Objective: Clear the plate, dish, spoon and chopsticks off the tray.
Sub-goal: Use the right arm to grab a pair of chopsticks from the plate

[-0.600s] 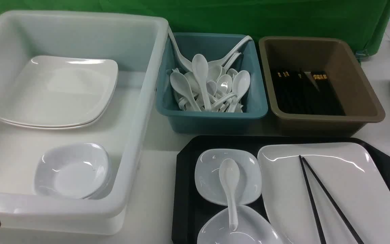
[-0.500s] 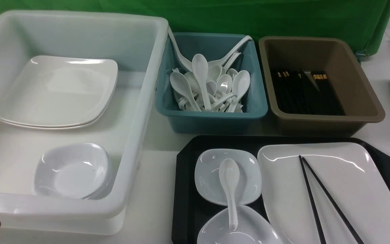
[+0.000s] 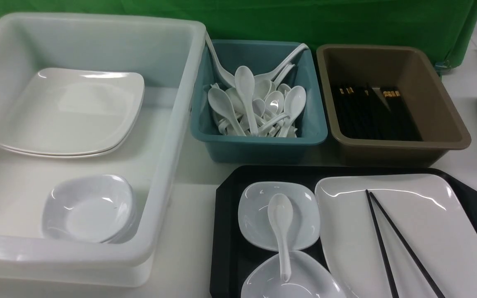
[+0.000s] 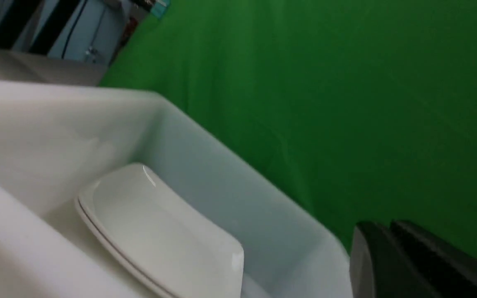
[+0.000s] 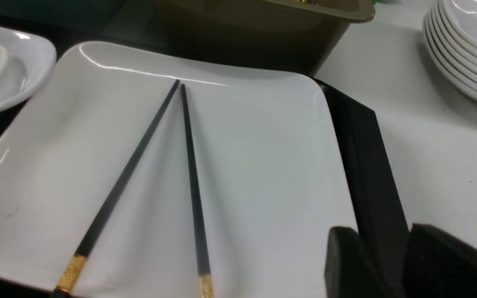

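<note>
Front view, and we have a white desk running under everything, a bright green cloth hanging across the far side! The left wrist view gives us more of the room: that green sheet fills much of the scene, with blurred dark bars and a hanging cord past its edge. Down on the desk, the black tray carries the large white plate, and the black chopsticks lie on it, tips together, spreading apart towards the near end. Beside the plate sit two small white dishes, the white spoon lying across both. On to the markings: gold bands ring the chopsticks in the right wrist view, more gold shows on the sticks inside the brown tub, and no lettering I can read anywhere. The left fingers are together, gripping nothing; the right fingers stand slightly parted, nothing between them, over by the plate's edge!
</note>
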Motion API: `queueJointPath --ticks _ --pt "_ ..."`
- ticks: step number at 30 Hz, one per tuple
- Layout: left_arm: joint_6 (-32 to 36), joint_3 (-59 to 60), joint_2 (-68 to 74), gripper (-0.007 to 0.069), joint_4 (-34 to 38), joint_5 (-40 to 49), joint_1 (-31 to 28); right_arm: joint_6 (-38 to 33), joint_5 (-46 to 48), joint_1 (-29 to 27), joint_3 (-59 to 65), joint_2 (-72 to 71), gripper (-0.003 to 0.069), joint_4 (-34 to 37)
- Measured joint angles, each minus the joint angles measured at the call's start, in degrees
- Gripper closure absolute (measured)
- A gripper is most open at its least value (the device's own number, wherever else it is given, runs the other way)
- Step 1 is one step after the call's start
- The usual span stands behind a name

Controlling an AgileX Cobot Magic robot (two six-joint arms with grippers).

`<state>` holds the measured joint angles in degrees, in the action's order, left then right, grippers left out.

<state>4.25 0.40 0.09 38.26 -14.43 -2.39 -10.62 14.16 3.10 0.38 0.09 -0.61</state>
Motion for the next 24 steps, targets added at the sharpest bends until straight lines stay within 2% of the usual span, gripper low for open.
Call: queueJointPath --ticks 5,8,11,12,13,15,17,21,23,24 --pt "-10.46 0.0 0.0 0.0607 -2.52 -7.38 0.0 0.0 -1.06 0.0 0.0 0.0 0.0417 0.0" --pt "-19.55 -1.24 -0.05 0.0607 -11.19 -9.34 0.0 0.0 -3.52 0.0 0.0 0.0 0.0417 0.0" --pt "-23.69 -6.43 0.06 0.0607 -18.22 -5.57 0.0 2.84 -7.3 0.0 0.0 0.0 0.0417 2.46" --pt "-24.99 -12.2 1.56 0.0607 -22.57 -0.46 0.0 8.46 -12.0 0.0 0.0 0.0 0.0417 6.86" --pt "-25.26 -13.58 2.13 0.0607 -23.47 0.97 0.0 10.28 -13.18 0.0 0.0 0.0 0.0417 7.9" --pt "-25.68 -21.45 6.48 0.0607 -26.82 10.42 0.0 21.5 -19.64 0.0 0.0 0.0 0.0417 11.4" --pt "-24.9 -28.6 11.93 0.0607 -27.56 21.04 0.0 27.96 -25.1 0.0 0.0 0.0 0.0417 12.65" --pt "-17.85 -39.19 22.99 0.0607 -26.96 40.12 0.0 32.03 -31.33 0.0 0.0 0.0 0.0417 13.55" --pt "-13.16 -42.82 28.25 0.0607 -25.75 48.09 0.0 32.57 -33.7 0.0 0.0 0.0 0.0417 13.55" --pt "-8.76 -45.36 32.73 0.0607 -23.8 53.96 0.0 32.72 -35.82 0.0 0.0 0.0 0.0417 13.55"
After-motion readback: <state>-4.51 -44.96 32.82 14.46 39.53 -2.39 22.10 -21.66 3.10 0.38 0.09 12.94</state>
